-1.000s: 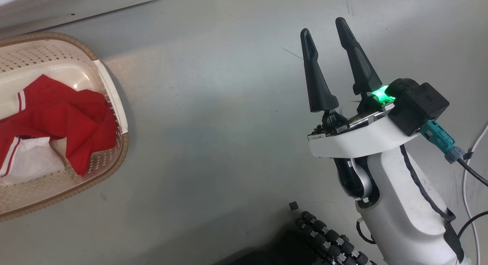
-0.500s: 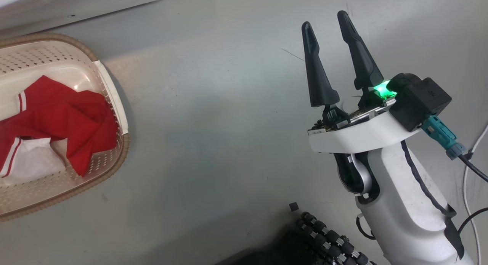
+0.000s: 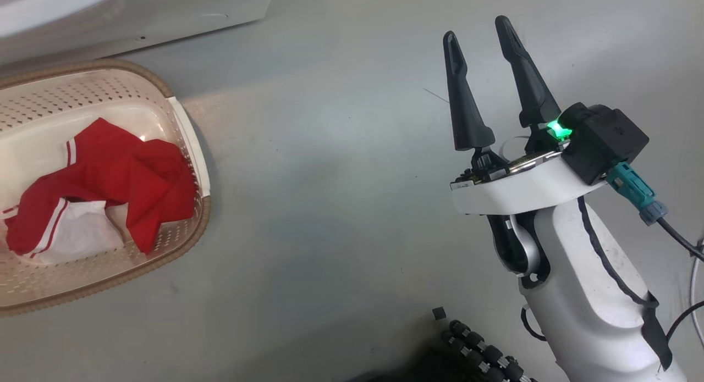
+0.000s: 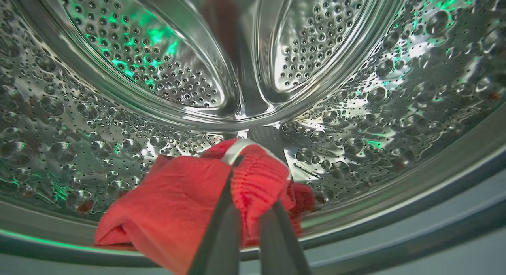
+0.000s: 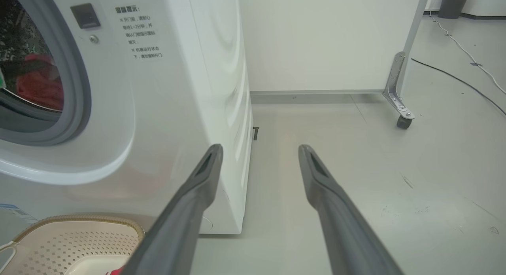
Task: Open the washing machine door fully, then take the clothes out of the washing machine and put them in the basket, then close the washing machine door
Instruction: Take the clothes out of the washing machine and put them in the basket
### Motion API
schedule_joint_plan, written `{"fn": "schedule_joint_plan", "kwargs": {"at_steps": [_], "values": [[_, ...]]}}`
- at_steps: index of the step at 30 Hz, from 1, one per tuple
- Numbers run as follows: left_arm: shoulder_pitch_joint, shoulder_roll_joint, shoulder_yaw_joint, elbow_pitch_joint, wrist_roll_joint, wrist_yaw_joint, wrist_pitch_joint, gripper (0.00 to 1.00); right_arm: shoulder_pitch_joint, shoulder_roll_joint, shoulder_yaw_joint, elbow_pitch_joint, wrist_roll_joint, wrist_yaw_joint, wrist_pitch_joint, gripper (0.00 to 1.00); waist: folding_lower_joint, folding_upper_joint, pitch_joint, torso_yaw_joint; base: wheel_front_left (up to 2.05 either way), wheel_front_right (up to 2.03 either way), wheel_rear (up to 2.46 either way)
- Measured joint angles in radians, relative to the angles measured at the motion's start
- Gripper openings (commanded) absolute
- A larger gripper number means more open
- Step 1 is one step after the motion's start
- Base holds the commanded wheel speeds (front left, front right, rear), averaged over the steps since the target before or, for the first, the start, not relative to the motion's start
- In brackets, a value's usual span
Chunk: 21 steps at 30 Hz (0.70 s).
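Observation:
My left gripper (image 4: 253, 164) is inside the washing machine's steel drum (image 4: 158, 69), shut on a bunch of red clothes (image 4: 174, 203) lying at the drum's front lip. More red clothes with white stripes (image 3: 126, 178) lie in the cream basket (image 3: 137, 74) on the floor beside the washing machine (image 3: 165, 14). My right gripper (image 3: 477, 29) hangs open over bare floor, well right of the basket. In the right wrist view the right gripper (image 5: 259, 148) is empty and points past the washing machine (image 5: 178, 89), with red clothes (image 5: 39, 87) behind the grey ring (image 5: 79, 89). The door is out of view.
A white partition on a castor (image 5: 403, 118) stands behind the machine's right side. Cables (image 5: 454, 77) run over the grey floor at the right. My base's roller wheel (image 3: 484, 354) is near the right arm. The basket (image 5: 79, 235) sits against the machine's front.
The whole head picture has shifted, so the camera has moved; the basket and its clothes lie as before. The right gripper stays open. The left gripper has shut.

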Motion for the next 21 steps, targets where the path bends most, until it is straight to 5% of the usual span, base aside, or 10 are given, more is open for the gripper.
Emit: {"fn": "schedule_joint_plan", "kwargs": {"at_steps": [21], "values": [[0.369,-0.207,-0.038,-0.213,-0.036,0.016,-0.368,0.0,0.049,0.0,-0.119,0.074,-0.113,0.021,0.0,1.0,0.0,0.0,-0.15,0.119,0.0,0.0,0.0]]}}
